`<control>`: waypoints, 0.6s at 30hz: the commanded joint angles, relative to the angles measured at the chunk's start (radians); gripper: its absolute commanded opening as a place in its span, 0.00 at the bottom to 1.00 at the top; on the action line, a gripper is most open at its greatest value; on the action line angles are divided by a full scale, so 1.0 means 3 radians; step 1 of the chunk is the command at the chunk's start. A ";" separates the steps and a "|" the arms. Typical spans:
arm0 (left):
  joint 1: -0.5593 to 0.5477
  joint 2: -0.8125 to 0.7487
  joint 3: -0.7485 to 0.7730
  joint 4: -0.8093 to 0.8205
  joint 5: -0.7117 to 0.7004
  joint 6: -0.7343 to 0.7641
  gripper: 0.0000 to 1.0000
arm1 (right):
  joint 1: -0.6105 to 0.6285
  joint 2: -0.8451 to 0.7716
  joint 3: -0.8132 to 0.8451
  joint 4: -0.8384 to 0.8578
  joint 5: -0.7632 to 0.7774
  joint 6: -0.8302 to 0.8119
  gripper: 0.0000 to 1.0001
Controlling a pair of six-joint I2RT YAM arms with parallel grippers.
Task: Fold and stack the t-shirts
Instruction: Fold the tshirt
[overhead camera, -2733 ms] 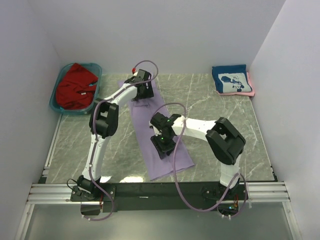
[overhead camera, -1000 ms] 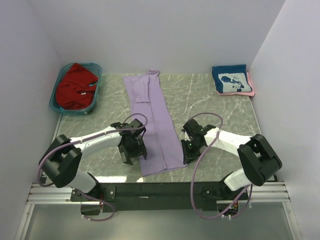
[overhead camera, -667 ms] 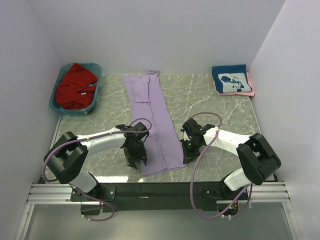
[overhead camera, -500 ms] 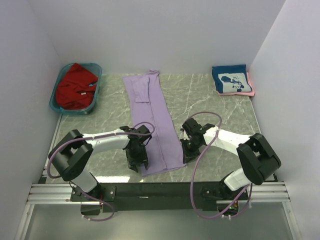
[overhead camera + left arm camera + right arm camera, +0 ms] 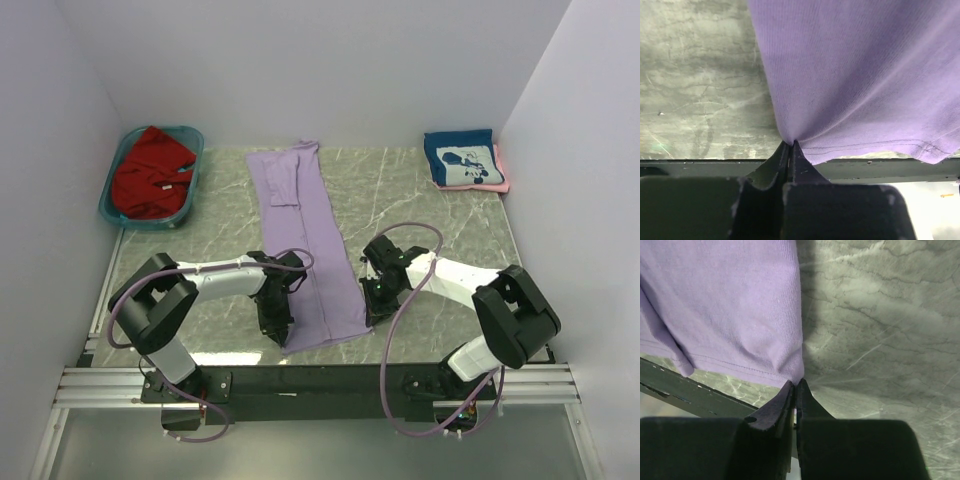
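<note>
We pinch the lavender t-shirt, a long folded strip lying on the marble surface, at its near hem: our left hand grips the left corner, our right hand the right (both pressed tight on cloth).

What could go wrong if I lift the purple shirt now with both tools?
1. The left tool and right tool each pinch only a thin bit of the purple shirt near its hem corners, so a corner might slip out.
2. The folded sleeve at the far end may flop open.
</note>
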 commanded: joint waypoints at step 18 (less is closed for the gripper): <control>-0.0143 -0.1170 -0.0254 -0.0342 0.0209 0.0063 0.01 | 0.0247 -0.0869 0.0407 -0.1020 0.0063 -0.0039 0.00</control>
